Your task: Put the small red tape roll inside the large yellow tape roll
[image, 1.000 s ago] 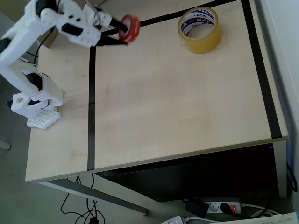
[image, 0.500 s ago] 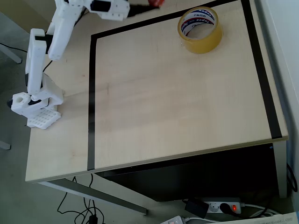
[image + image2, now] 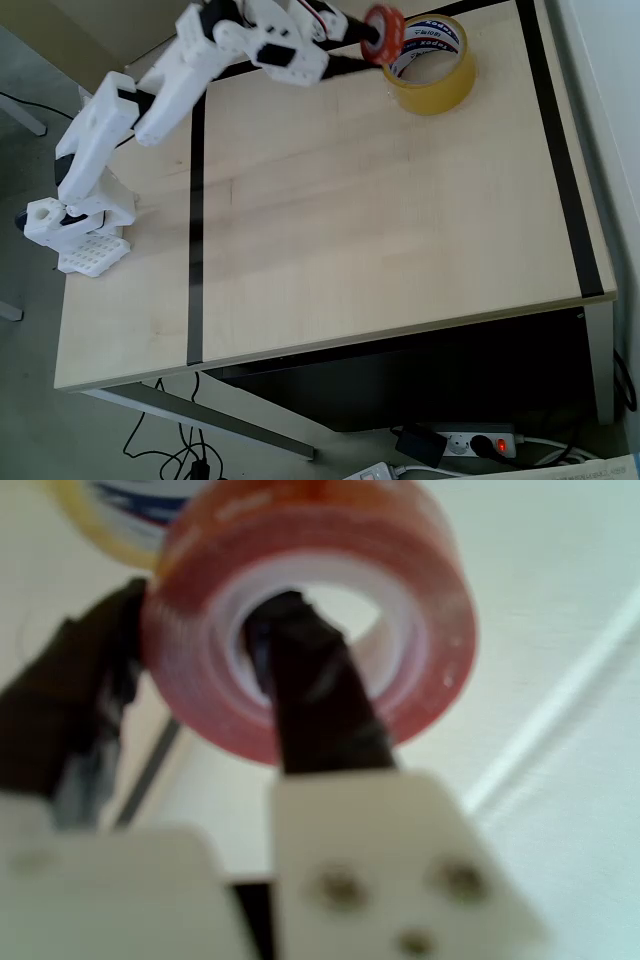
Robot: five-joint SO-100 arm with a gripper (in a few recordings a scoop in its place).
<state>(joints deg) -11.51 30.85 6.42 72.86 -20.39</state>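
A pale wood-grain table (image 3: 380,230) takes up most of the overhead view, marked with black tape lines (image 3: 195,240) that frame a rectangle on its top. Light falls evenly, with soft shadows. Below the table's front edge lies a dark recess, and a white power strip (image 3: 480,441) with a glowing red switch rests on the grey floor (image 3: 30,400) among loose black cables (image 3: 170,450). A light wall or panel runs along the right edge.

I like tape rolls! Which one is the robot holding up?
The small red tape roll, pinched in the gripper. The large yellow tape roll is bigger and lies flat on the table.
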